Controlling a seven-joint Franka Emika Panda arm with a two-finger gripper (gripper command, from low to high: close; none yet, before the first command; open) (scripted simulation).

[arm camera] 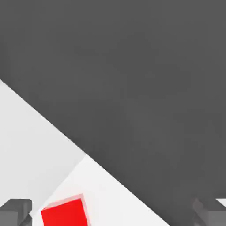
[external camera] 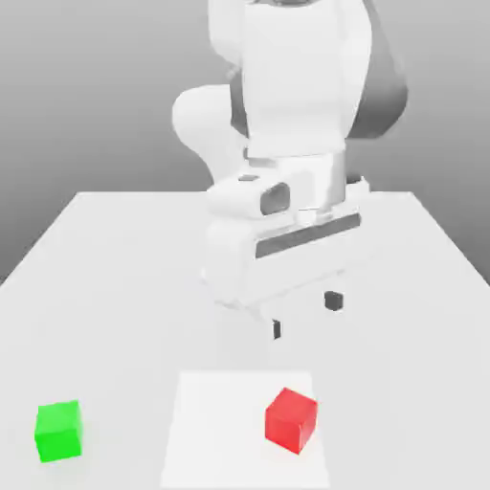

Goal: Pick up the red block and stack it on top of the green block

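The red block [external camera: 290, 418] rests on a lighter white patch near the table's front, slightly toward the exterior view's right. The green block [external camera: 58, 431] sits on the table far to the exterior view's left, well apart from the red one. My gripper [external camera: 304, 316] hangs open above the table, behind the red block and higher than it, with nothing between its two dark fingertips. In the hand view the red block [arm camera: 65, 213] lies close to one fingertip [arm camera: 15, 212], off-centre within the open gripper [arm camera: 114, 214].
The white table [external camera: 124, 287] ends just past the blocks; in the hand view its edge [arm camera: 53, 126] runs diagonally against dark floor. A paler rectangular patch [external camera: 220, 431] lies under the red block. The robot's bulky white arm [external camera: 287, 144] rises behind.
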